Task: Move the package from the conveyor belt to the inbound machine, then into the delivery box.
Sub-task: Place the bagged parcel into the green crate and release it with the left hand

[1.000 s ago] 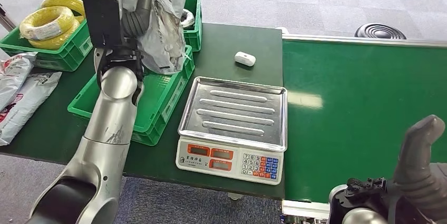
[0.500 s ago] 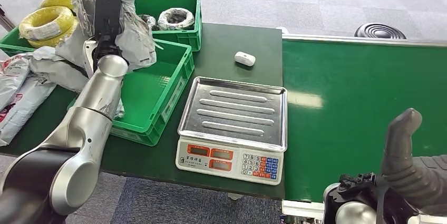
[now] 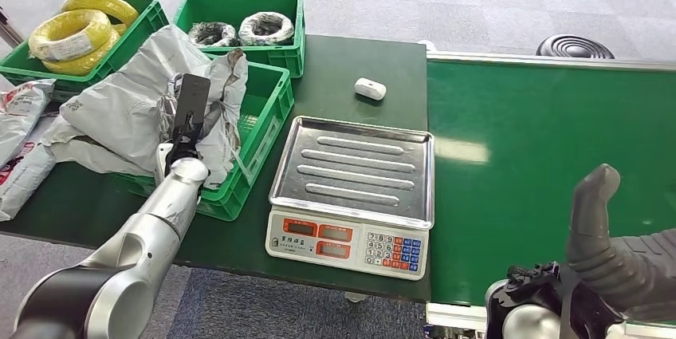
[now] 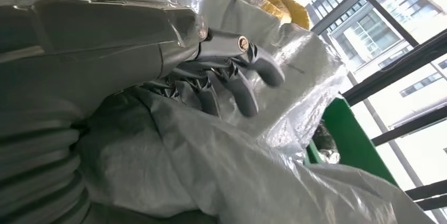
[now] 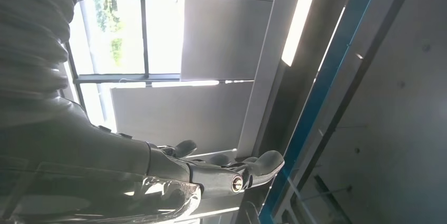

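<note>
Head view shows the left hand (image 3: 185, 128) letting go of the grey package (image 3: 127, 112), which lies across the green box (image 3: 267, 128). Right hand (image 5: 221, 174) holds nothing, fingers loosely spread.

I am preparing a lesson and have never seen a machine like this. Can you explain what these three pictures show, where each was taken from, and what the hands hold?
This is a humanoid robot with two silver arms. One picture looks down from its head; the other two come from cameras at its wrists. The left hand is letting go of a grey plastic package resting over the green crate; the left wrist view shows its fingers on the bag. The right hand is raised, empty, fingers apart. On the table sits a weighing scale, beside the green conveyor belt.
</note>
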